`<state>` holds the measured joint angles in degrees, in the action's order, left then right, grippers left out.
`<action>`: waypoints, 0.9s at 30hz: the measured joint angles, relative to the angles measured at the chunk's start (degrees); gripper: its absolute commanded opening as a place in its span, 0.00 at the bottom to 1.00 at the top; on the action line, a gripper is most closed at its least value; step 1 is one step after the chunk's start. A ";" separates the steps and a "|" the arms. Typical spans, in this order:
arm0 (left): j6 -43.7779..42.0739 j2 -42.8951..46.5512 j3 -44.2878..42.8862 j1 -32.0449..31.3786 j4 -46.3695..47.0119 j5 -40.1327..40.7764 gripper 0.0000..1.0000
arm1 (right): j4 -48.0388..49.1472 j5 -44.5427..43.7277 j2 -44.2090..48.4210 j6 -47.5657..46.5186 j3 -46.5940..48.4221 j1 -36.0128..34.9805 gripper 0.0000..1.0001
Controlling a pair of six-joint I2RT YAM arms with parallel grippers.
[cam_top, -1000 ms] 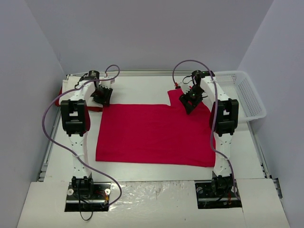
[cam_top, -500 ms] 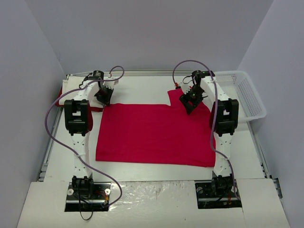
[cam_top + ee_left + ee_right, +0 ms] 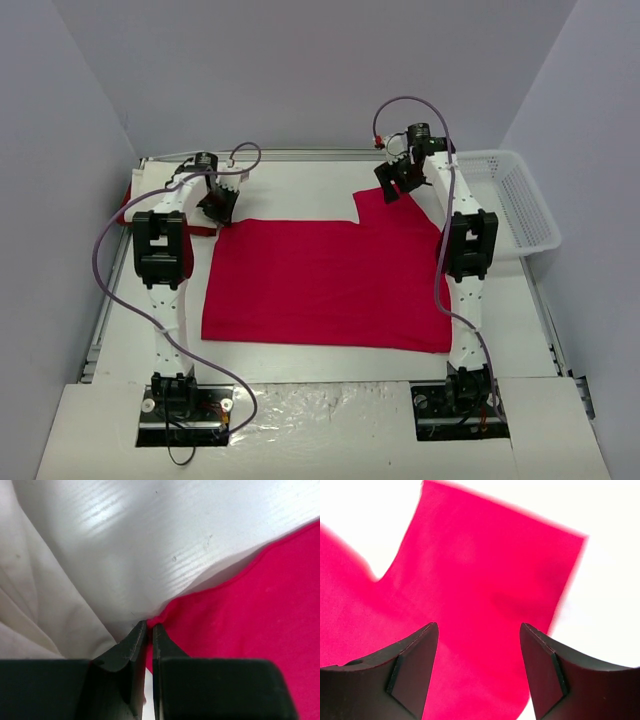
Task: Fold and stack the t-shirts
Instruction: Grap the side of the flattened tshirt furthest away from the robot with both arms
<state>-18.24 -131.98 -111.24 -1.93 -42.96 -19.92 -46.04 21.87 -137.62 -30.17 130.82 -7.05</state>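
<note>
Red shirt (image 3: 320,280) lies flat, folded in half lengthwise. Left claw (image 3: 149,626) pinches its corner; right claw (image 3: 477,626) hangs spread above it. The rest of the folding is left.

L end effector (image 3: 149,627) clamped, R end effector (image 3: 477,626) spread.
</note>
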 measured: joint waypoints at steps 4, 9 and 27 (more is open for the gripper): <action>0.48 1.42 2.21 0.00 -0.02 -1.27 0.02 | 5.29 -4.50 -5.29 6.45 7.50 0.31 0.65; 1.09 5.97 6.49 0.00 -0.02 -2.86 0.02 | 10.32 -8.28 -9.66 13.38 10.51 0.76 0.66; 1.18 17.14 11.52 0.00 0.39 -4.31 0.02 | 15.12 -5.05 -17.00 22.91 14.16 5.55 0.52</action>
<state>-17.06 -114.85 -99.72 -1.93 -42.57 -24.23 -30.92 16.82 -154.63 -7.27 144.99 -1.50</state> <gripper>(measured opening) 0.050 0.544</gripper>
